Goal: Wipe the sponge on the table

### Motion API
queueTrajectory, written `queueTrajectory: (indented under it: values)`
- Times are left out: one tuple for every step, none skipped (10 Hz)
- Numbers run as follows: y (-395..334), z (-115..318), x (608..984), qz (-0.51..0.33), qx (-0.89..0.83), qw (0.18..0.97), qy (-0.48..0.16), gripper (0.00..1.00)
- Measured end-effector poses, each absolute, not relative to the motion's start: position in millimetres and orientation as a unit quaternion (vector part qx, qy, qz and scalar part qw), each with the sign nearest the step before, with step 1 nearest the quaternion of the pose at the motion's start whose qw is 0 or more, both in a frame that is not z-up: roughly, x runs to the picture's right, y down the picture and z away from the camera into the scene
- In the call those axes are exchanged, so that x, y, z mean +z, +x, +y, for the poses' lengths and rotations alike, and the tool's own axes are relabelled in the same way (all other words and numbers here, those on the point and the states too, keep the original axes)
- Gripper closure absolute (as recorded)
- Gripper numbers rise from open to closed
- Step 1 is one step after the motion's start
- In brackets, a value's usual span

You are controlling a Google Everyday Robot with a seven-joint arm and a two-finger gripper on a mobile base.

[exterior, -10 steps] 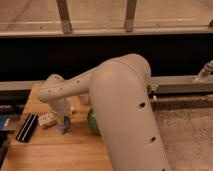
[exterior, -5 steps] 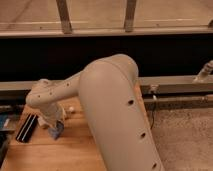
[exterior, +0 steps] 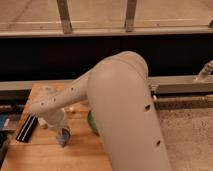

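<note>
The small light-blue sponge [exterior: 64, 138] is held over the wooden table [exterior: 45, 156] near its left middle. My gripper [exterior: 61, 132] points down at the sponge from above and is shut on it, holding it above the planks. The big pale arm fills the centre of the camera view and hides the table's right part.
A black rectangular bar [exterior: 26, 128] lies left of the sponge near the table's left edge. A green bowl's rim [exterior: 91, 121] peeks out from behind the arm to the right of the sponge. A grey metal rail [exterior: 180, 86] runs behind the table. Speckled floor lies to the right.
The gripper and sponge moved left over the table, then back right and toward the front edge. The arm's elbow swung back right and now covers less of the bowl.
</note>
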State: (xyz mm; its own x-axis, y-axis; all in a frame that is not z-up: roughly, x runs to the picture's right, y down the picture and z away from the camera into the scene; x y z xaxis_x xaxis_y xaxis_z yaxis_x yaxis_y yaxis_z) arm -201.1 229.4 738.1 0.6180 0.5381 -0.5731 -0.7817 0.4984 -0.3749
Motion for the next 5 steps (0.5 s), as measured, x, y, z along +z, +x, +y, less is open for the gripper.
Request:
queueTrajectory:
  values:
    - [-192,232,734,0.202,0.4,0.838,-0.312,1.0]
    - [-190,233,732,0.207,0.407,0.834,-0.311,1.0]
    - [-186,230,733,0.211,0.413,0.83,-0.31,1.0]
    - [-179,225,739,0.216,0.419,0.826,-0.308,1.0]
    - [-174,220,744,0.22,0.422,0.824,-0.307,1.0]
